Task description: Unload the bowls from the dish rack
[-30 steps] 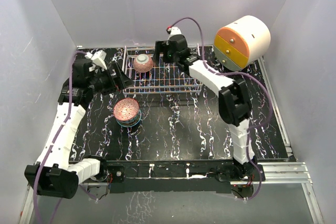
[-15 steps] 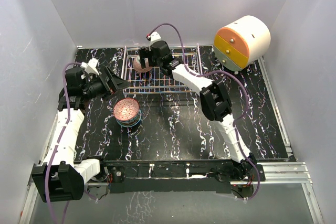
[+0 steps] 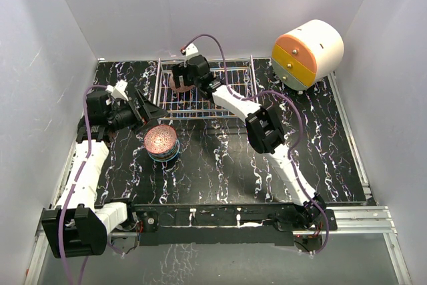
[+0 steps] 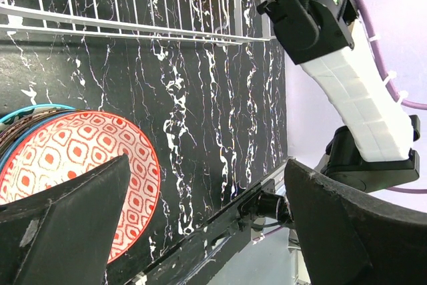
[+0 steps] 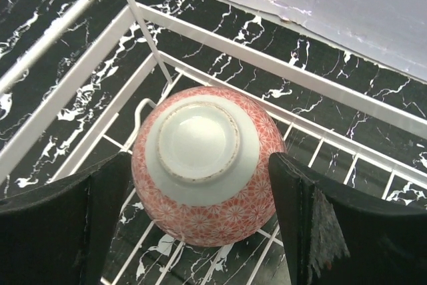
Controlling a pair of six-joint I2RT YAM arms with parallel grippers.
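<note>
1. The step in hand is, by my reading, the pickup of the only bowl I can see in the rack. It is a small round ceramic bowl with a fine pink-red pattern (image 5: 200, 225).
2. That bowl lies upside down, its pale foot ring facing up. It sits in the far-left corner of the shallow rectangular silver-white wire dish rack (image 3: 227, 101), which stands by the far edge of the black marbled table (image 3: 220, 165).
3. Your right gripper (image 5: 199, 159) hangs directly over the bowl with its fingers spread wide, one on each side. No clear gap shows at either side, but nothing is pinched yet.
4. Your left gripper (image 4: 207, 165) is also spread and holds nothing. It hovers toward the table's left edge, just beside the stack of patterned bowls (image 3: 161, 141).
5. The stack stands on the table in front of the rack's left end, apart from it. The top bowl is right way up, red figures on white.
6. The next move calls for lowering the right gripper until the fingers flank the bowl's wall below the foot ring, then closing.
7. The wall is curved and looks glazed, so a shallow pinch may slip.
8. Mind the rack's corner wire just beside the bowl when you lower.
9. After the grasp, lift above the low side wire before heading for the stack, and keep clear of the left arm there.
</note>
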